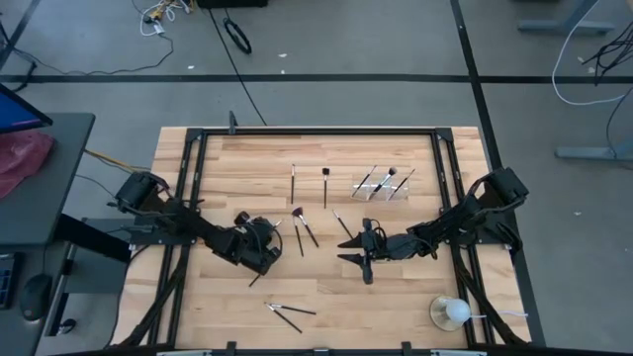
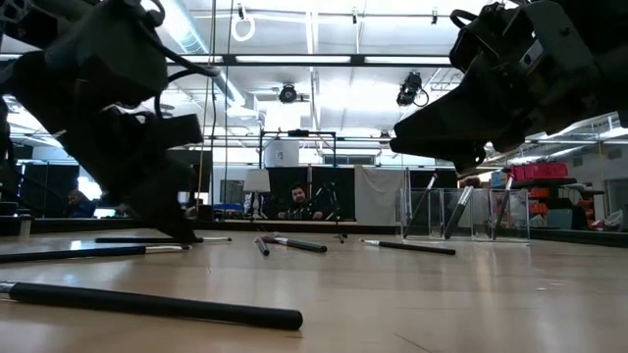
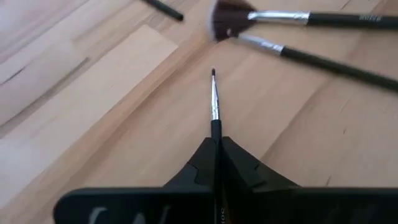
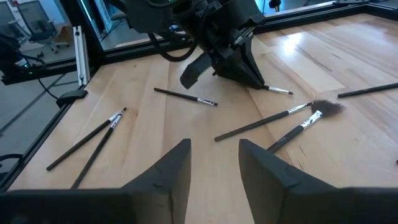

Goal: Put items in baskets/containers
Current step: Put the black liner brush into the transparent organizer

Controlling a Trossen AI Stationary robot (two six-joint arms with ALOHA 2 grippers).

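Pale wooden tabletop (image 1: 218,297) of joined planks, edged by a dark metal frame (image 1: 316,130). Strewn with thin makeup brushes: two upright ones (image 1: 294,182) toward the far edge, a fan-tipped one and a thin-tipped one mid-board, one (image 1: 342,225) just beside them, two crossed (image 1: 287,313) near the front edge. Clear plastic tray (image 1: 384,183) with brushes at far right, round clear cup (image 1: 449,312) with a white ball at near right.

1. wooden table (image 1: 396,287): pale tan planks with light grain.
2. thin brush (image 3: 214,102): black handle, silver ferrule, dark tip.
3. fan brush (image 3: 227,20): dark brown bristles, silver ferrule.
4. robot arms: black.
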